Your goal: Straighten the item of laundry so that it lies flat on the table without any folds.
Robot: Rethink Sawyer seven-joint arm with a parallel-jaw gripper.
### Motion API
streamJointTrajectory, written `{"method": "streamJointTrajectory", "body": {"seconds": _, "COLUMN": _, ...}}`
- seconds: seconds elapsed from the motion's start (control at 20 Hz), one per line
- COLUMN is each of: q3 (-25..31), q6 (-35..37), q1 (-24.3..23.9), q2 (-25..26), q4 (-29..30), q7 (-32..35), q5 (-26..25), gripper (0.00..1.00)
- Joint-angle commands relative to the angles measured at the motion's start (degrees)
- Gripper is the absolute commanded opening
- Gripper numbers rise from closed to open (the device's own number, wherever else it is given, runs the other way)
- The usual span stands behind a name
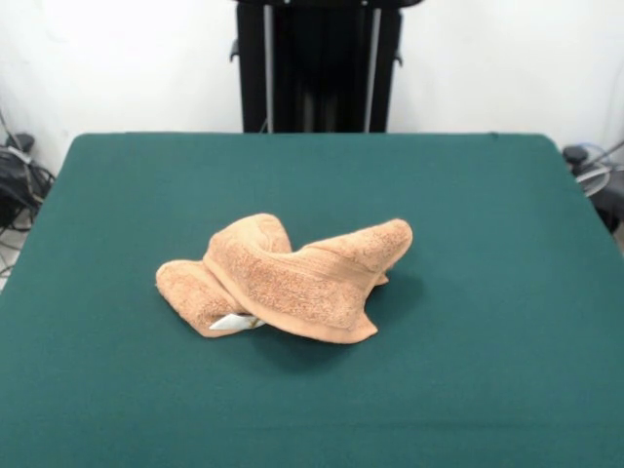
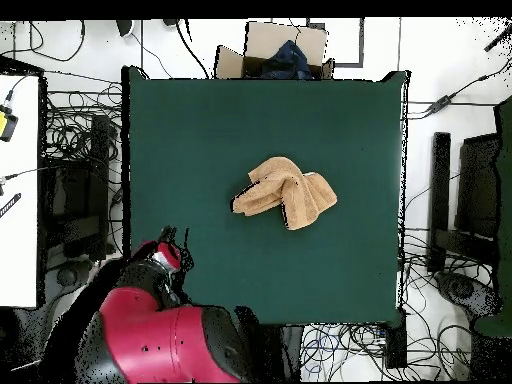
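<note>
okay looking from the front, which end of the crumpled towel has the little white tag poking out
The lower left end of the towel: the white tag pokes out beneath the fold there, against the table. The raised lobe toward the upper right shows only plain terry cloth.

Orange-tan towel crumpled in a folded heap near the middle of the green table, white tag seen at its near left edge

Bright, even light from above on the green table, no glare, the crumpled towel casting just a soft dark shadow along its near and right edges, everything reasonably sharp.
</note>
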Motion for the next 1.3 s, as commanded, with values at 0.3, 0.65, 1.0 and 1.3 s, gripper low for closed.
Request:
{"method": "streamJointTrajectory", "body": {"seconds": 0.3, "q3": -3.9, "q6": 2.8, "q1": 5.1, "q2": 14.3, "q4": 6.4, "q7": 15.0, "q5": -2.1, "gripper": 1.00}}
{"method": "streamJointTrajectory", "body": {"seconds": 0.65, "q3": -10.6, "q6": 28.4, "q1": 11.2, "q2": 4.6, "q4": 0.6, "q7": 13.2, "q5": -3.0, "gripper": 1.00}}
{"method": "streamJointTrajectory", "body": {"seconds": 1.0, "q3": -11.4, "q6": 51.3, "q1": 12.7, "q2": -8.9, "q4": -14.1, "q7": 6.1, "q5": -11.7, "gripper": 1.00}}
{"method": "streamJointTrajectory", "body": {"seconds": 1.3, "q3": -8.1, "q6": 46.7, "q1": 9.3, "q2": -13.0, "q4": -17.6, "q7": 3.5, "q5": -8.7, "gripper": 1.00}}
